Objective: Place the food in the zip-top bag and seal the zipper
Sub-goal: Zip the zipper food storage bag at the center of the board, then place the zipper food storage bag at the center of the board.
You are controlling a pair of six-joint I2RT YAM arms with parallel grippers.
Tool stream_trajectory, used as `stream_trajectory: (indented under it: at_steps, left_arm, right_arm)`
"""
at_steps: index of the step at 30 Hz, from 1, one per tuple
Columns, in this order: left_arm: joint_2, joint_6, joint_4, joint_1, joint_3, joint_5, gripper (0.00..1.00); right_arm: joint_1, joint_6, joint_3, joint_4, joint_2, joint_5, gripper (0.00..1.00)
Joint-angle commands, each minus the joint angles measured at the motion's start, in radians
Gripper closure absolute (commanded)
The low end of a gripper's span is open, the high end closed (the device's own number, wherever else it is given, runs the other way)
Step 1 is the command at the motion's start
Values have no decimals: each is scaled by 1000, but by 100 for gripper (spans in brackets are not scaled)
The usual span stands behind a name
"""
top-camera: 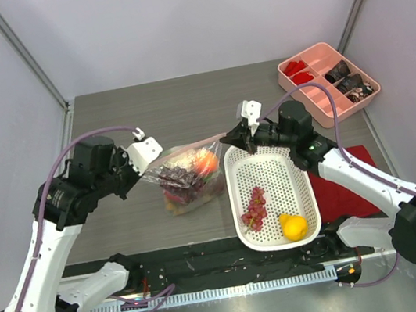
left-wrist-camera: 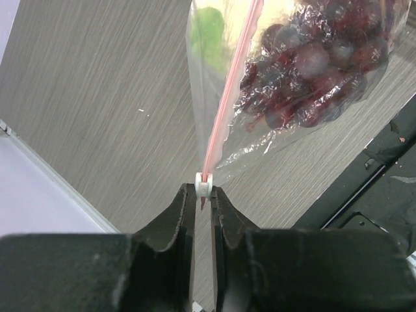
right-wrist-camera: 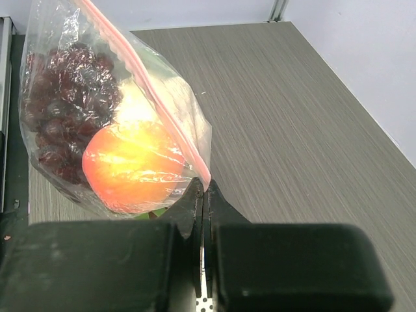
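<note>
The clear zip-top bag [top-camera: 187, 176] hangs between both grippers, holding dark grapes [left-wrist-camera: 312, 65], an orange fruit [right-wrist-camera: 133, 166] and a white piece. Its pink zipper strip [left-wrist-camera: 227, 84] runs taut across the top. My left gripper [left-wrist-camera: 205, 195] is slightly open around the white slider [left-wrist-camera: 205, 183] at the zipper's left end. My right gripper [right-wrist-camera: 206, 188] is shut on the zipper's right end [right-wrist-camera: 203, 170]. In the top view the left gripper [top-camera: 144, 152] and the right gripper [top-camera: 238, 137] hold the bag just above the table. A grape bunch [top-camera: 254, 209] and a lemon [top-camera: 294, 226] lie in the white basket [top-camera: 300, 177].
A pink divided tray [top-camera: 289, 70] with red and dark pieces stands at the back right. A folded red cloth [top-camera: 347, 185] lies right of the basket. A black mat [top-camera: 209, 263] runs along the near edge.
</note>
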Motion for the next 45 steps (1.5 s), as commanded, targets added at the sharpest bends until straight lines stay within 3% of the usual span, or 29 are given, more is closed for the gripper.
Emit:
stream_trajectory:
  at_steps: [1,2,5,11,22,27,33,36,38,39,45]
  left_arm:
    - [-11,-77,-21,17,47,-42,75]
    - [-5,-95,-20,17,85,4,55]
    - [46,-157,-20,17,179,84,39]
    - [179,-201,-23,17,306,248,30]
    - [409,-169,74,3,383,379,27]
    - [449,-120,3,-57,360,426,32]
    - [457,-126,11,-66,310,416,52]
    - [475,-131,-3,-66,328,388,81]
    - [494,-135,-26,-66,349,373,97]
    - [498,-149,-30,-65,371,364,100]
    - [548,-269,-30,87,454,437,100]
  right_arm:
    - [-21,-51,17,47,-17,20,99]
    - [-22,-55,13,44,-20,12,99]
    - [-22,-71,6,39,-26,-6,99]
    - [-19,-74,6,33,-35,-42,99]
    - [-15,-84,6,30,-49,-66,99]
    - [-9,-91,10,21,-58,-68,99]
    - [-3,-97,12,14,-65,-74,99]
    - [2,-94,17,14,-66,-72,99]
    - [5,-86,21,14,-62,-68,99]
    - [5,-74,24,14,-58,-59,99]
    - [7,-39,59,-41,-48,-10,61]
